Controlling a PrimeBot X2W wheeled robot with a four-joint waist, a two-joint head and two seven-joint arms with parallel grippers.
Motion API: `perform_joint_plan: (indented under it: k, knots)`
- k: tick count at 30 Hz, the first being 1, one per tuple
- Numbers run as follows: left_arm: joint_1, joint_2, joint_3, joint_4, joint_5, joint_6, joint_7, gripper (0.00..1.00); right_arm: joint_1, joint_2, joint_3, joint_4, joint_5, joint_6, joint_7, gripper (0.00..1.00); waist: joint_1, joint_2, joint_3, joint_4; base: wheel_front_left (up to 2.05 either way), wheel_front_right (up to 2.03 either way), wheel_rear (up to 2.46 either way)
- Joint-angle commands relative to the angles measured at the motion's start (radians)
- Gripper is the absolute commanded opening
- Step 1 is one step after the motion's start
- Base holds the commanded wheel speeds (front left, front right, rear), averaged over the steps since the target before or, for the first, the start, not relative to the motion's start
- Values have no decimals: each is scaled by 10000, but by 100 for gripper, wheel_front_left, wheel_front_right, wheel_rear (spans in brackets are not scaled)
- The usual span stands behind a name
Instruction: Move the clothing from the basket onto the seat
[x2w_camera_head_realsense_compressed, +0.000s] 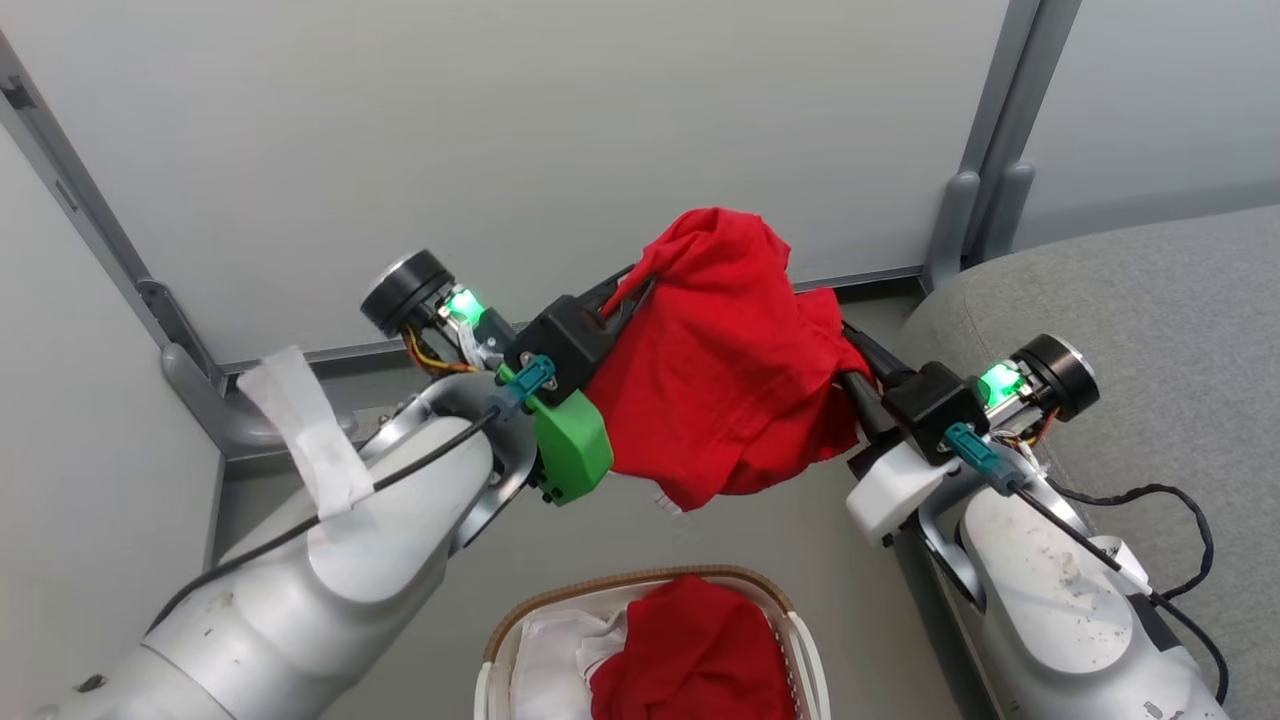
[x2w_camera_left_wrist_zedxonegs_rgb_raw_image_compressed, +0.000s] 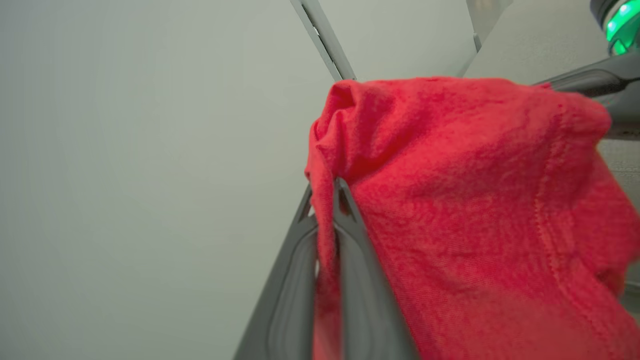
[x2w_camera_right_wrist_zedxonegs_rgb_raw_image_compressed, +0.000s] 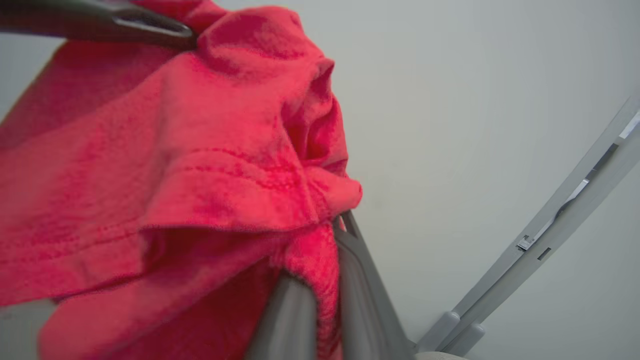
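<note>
Head view | both arms raised | end effectors pinch clothing (x2w_camera_head_realsense_compressed: 725, 360)

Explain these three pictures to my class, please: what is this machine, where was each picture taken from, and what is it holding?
This is a wheeled robot with two arms, each ending in two long dark fingers. The wide picture comes from a camera on its head, looking down. The other two come from cameras on its wrists, looking along each arm's own fingers.

Both the left gripper and the right gripper pinch one red garment, which hangs in the air between them. Each wrist view shows cloth clamped between that arm's fingers.

Below, a white basket holds more red clothing and some white cloth. The grey seat lies on the robot's right.
</note>
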Motion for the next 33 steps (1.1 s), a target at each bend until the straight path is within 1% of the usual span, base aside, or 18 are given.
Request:
perform_joint_plan:
  k: [1,2,3,4,8,13,22,28,33]
  knots:
    - [306,-11,67,113,-81,137,-148,42,103,-23,-97,-94,4,-10,-49,0,1,0,-6,-10,0,0,0]
    - [462,-49,98,165,-161,215,-256,60,127,-25,-131,-124,-10,-10,-49,0,1,0,-9,-13,0,0,0]
    - [653,-112,161,232,-272,293,-373,90,154,-31,-167,-154,-18,-10,-49,0,1,0,-14,-16,0,0,0]
    - [813,-170,221,290,-368,346,-468,100,166,-39,-205,-180,-29,-10,-49,0,1,0,-18,-20,0,0,0]
    - [1713,-473,714,385,-929,635,-835,100,181,-29,-337,-317,-81,-10,-49,0,1,0,4,-68,0,0,0]
    - [2777,-659,1146,258,-1054,808,-930,100,217,-67,-439,-409,-97,-10,-49,0,1,0,46,-120,0,0,0]
    - [4739,-1048,2299,-497,-542,695,-930,100,462,-194,-756,-515,-164,-10,-49,0,1,0,84,-145,0,0,0]
    - [5512,-1340,2916,-559,-87,503,-932,100,547,-227,-941,-560,-198,-10,-49,0,1,0,90,-132,0,0,0]
    - [5806,-1561,3331,-546,306,330,-933,100,596,-235,-1030,-574,-211,-10,-49,0,1,0,111,-136,0,0,0]
